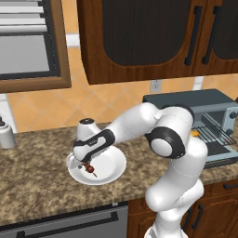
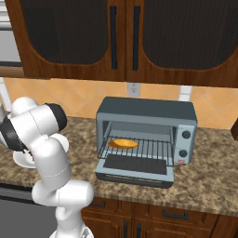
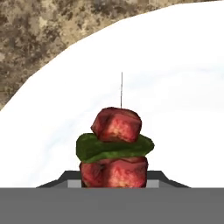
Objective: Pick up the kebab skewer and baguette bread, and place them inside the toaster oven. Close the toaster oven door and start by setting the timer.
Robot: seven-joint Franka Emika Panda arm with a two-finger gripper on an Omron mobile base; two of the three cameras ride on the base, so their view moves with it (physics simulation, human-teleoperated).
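Lower left of frame: your gripper (image 1: 87,165), fingers clamped on the kebab skewer (image 3: 115,148) over the plate (image 1: 114,168); next, carry it beside the baguette bread (image 2: 123,143) in the toaster oven (image 2: 146,111).

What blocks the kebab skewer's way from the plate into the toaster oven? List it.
Nothing visible does. The gripper is shut on the kebab skewer over the white plate. The toaster oven door hangs open, and the baguette bread lies on the left of the rack, with bare rack beside it.

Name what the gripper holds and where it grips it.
The gripper is shut on the kebab skewer, gripping its lower meat chunks, over the white plate.
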